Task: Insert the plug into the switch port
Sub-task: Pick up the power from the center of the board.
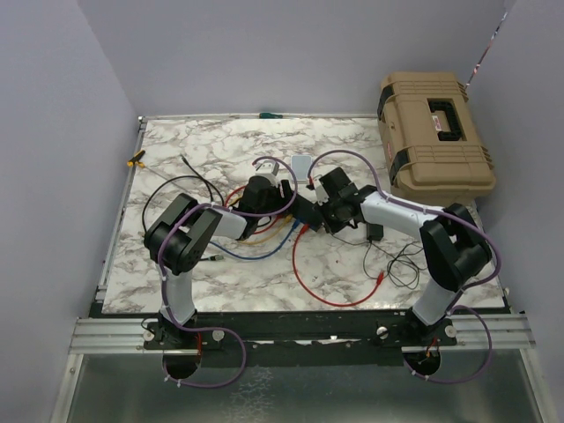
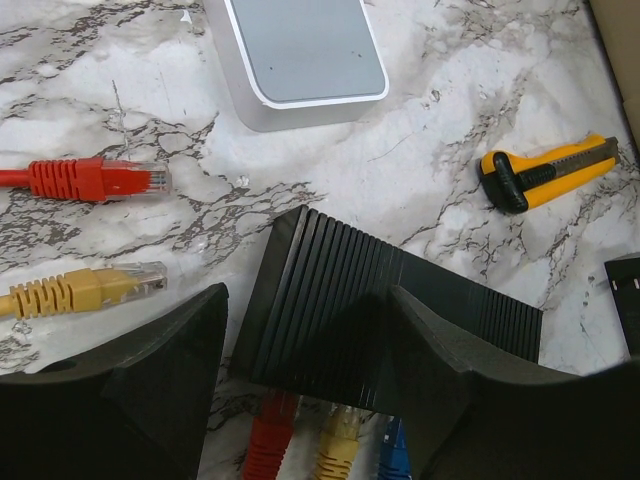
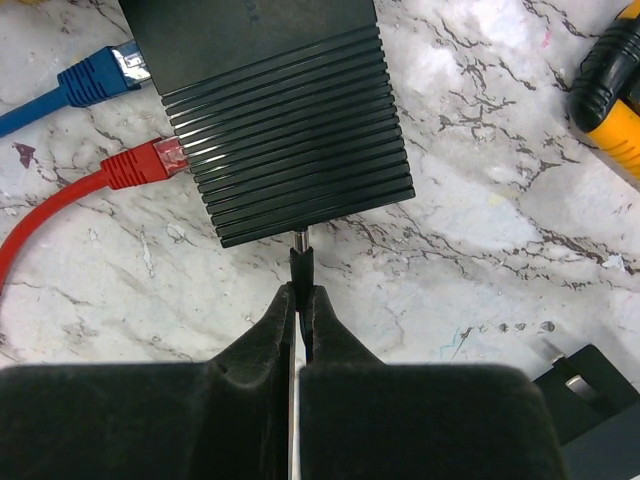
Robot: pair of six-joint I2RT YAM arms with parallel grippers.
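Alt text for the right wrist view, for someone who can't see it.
The right gripper pinches a thin black plug, its metal tip at the near edge of the ribbed black switch. A blue cable and a red cable meet the switch's left side on the marble table.

marble table (image 1: 220,141) | switch (image 3: 280,110); grey-white box (image 2: 310,50); yellow knife (image 2: 548,172); red cable (image 2: 75,180); yellow cable (image 2: 70,293); possibly an adapter (image 1: 374,232)

The flat black ribbed plastic switch (image 3: 290,120) looks matt, the white marble-patterned tabletop (image 3: 480,230) smooth and slightly glossy.
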